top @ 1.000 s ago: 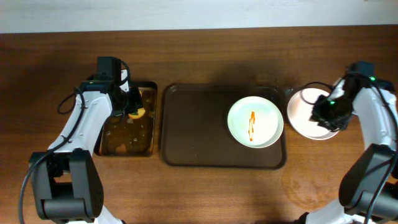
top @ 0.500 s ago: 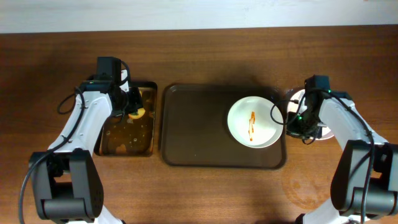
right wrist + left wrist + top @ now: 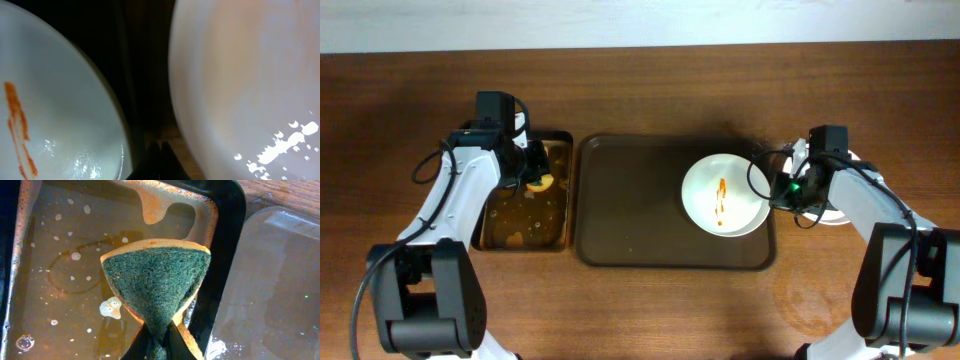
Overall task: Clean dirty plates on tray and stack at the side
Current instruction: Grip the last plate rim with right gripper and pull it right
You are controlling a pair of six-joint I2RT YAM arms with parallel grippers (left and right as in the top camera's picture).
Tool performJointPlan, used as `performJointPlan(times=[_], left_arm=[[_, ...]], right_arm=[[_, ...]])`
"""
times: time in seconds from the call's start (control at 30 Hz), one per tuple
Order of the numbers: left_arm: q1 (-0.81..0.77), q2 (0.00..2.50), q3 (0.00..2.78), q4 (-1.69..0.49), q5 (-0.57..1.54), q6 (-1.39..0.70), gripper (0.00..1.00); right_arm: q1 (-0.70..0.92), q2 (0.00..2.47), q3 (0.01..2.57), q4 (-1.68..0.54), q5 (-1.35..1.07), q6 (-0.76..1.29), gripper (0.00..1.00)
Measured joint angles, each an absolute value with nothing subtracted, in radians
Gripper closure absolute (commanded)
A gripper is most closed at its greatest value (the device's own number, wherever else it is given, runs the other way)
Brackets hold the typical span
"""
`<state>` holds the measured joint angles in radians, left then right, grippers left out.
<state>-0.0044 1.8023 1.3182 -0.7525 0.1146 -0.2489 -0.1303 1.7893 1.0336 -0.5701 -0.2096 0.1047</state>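
A white plate [image 3: 724, 195] with an orange sauce streak lies at the right end of the dark brown tray [image 3: 630, 200], on top of a second plate whose edge shows below it. A plain white plate [image 3: 840, 212] lies on the table right of the tray, mostly under my right arm. My right gripper [image 3: 776, 188] is shut and empty, low in the gap between them; in the right wrist view its tips [image 3: 160, 147] sit between the streaked plate [image 3: 50, 100] and the plain plate [image 3: 240, 75]. My left gripper [image 3: 159, 342] is shut on a green-faced sponge [image 3: 157, 280].
The narrow black tray [image 3: 525, 235] of brown soapy water stands left of the big tray; the sponge hangs over its far right corner [image 3: 227, 230]. Bare wooden table lies in front of and behind both trays.
My right gripper has moved left from over the side plate to the tray's right edge. The tray and its plates have shifted slightly left. The left arm has not moved.
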Motion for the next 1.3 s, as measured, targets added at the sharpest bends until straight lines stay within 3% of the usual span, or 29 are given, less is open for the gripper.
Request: performJointPlan(times=[0.43, 0.6, 1.0, 1.3], left_arm=[[-0.006, 1.802, 1.318, -0.752, 0.115, -0.249, 1.0], [-0.006, 1.802, 1.318, -0.752, 0.115, -0.249, 1.0], [-0.006, 1.802, 1.318, -0.753, 0.115, -0.249, 1.0], [-0.006, 1.802, 1.318, -0.753, 0.115, -0.249, 1.0]], right_arm=[[-0.128, 1.789, 1.034, -0.563, -0.29, 0.096, 0.94], [-0.094, 1.789, 1.034, -0.564, -0.284, 0.088, 0.81], [-0.078, 1.752, 1.22, -0.951, -0.302, 0.098, 0.74], [0.029, 1.767, 1.1, -0.822, -0.295, 0.262, 0.7]])
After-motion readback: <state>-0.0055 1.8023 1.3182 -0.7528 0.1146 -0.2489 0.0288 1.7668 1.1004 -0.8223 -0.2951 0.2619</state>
